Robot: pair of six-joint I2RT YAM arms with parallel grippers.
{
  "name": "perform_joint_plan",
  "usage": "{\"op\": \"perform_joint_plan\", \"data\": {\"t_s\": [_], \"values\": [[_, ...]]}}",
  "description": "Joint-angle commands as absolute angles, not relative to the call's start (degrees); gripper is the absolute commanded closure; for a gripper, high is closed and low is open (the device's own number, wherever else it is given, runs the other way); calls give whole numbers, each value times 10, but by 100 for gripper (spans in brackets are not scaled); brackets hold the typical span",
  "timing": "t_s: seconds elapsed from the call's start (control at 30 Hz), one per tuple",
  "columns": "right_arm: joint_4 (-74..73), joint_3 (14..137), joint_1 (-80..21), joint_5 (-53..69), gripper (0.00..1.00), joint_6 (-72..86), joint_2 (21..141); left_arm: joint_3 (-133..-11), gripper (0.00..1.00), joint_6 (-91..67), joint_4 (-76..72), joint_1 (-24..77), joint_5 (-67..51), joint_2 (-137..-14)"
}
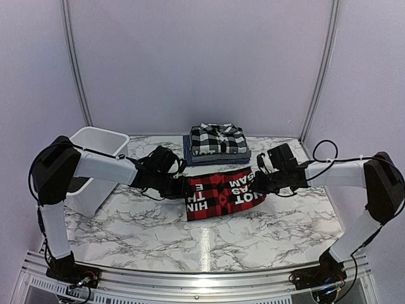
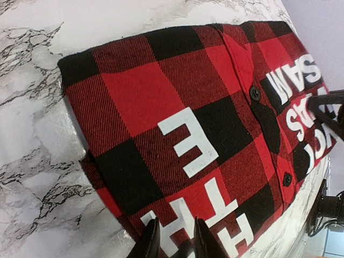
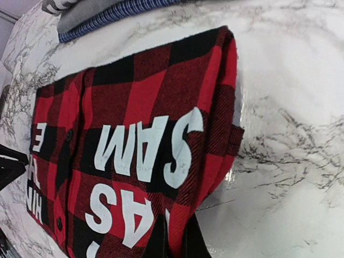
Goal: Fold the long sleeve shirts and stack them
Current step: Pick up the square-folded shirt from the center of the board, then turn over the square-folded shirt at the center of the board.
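Note:
The red-and-black buffalo check shirt (image 1: 218, 193) with white letters lies folded into a band at mid-table, stretched between my two grippers. My left gripper (image 1: 178, 185) is part open at its left end; in the left wrist view the fingertips (image 2: 148, 243) show apart against the cloth (image 2: 177, 107) at the bottom edge. My right gripper (image 1: 262, 183) is shut on its right end; the right wrist view shows red cloth (image 3: 134, 107) between the fingertips (image 3: 159, 244). Behind it, the black-and-white plaid shirt (image 1: 217, 139) lies folded on top of folded grey and blue shirts (image 1: 216, 159).
A white plastic tub (image 1: 95, 149) stands at the left, behind my left arm. The marble table (image 1: 221, 244) runs to the near rail. The edge of the stack (image 3: 107, 11) shows at the top of the right wrist view. Walls close the back and sides.

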State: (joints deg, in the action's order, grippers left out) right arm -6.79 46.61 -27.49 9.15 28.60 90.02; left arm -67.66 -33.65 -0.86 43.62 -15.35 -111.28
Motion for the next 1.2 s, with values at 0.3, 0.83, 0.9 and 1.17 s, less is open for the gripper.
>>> {"op": "perform_joint_plan", "data": {"t_s": [0.3,0.83,0.9,1.17], "values": [[-367,673,-288,-122,100,161,845,-700,77,-340,-3,439,-159,-1097],[-594,958,-328,-324,100,22,952,-695,77,-343,-3,435,-191,-1075],[-632,1014,-361,-346,100,27,1007,-688,77,-342,-1,430,-191,-1065],[-737,1378,-521,-307,93,86,1316,-601,76,-366,-1,379,-151,-966]]}}
